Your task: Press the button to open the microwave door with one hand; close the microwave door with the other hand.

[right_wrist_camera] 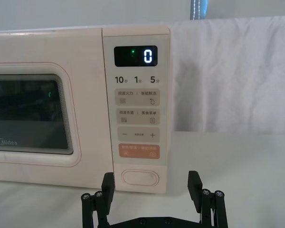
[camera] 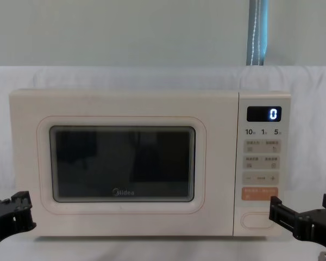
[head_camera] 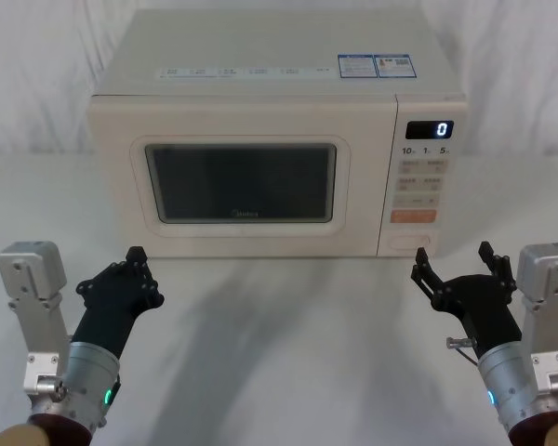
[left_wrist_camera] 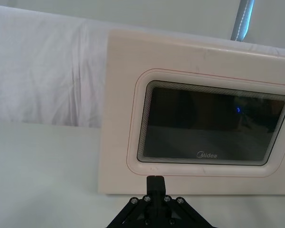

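The cream microwave stands at the middle of the table with its door [head_camera: 242, 121] shut; the dark window and Midea logo show on the door [left_wrist_camera: 118, 118] [camera: 125, 106]. At the bottom of the control panel, under the orange key, sits the wide pill-shaped button [head_camera: 411, 243] [right_wrist_camera: 140, 177] [camera: 258, 219]. My right gripper [head_camera: 452, 260] [right_wrist_camera: 151, 183] hovers open a short way in front of the button, apart from it. Out in front of the door's lower left corner, my left gripper [head_camera: 135, 255] [left_wrist_camera: 156, 179] is shut on nothing and touches nothing.
The white cloth-covered table [head_camera: 279, 353] stretches between the arms and the microwave. A white cloth backdrop [camera: 125, 76] hangs behind. The display [head_camera: 430, 129] reads 0. Labels lie on the microwave's top [head_camera: 377, 65].
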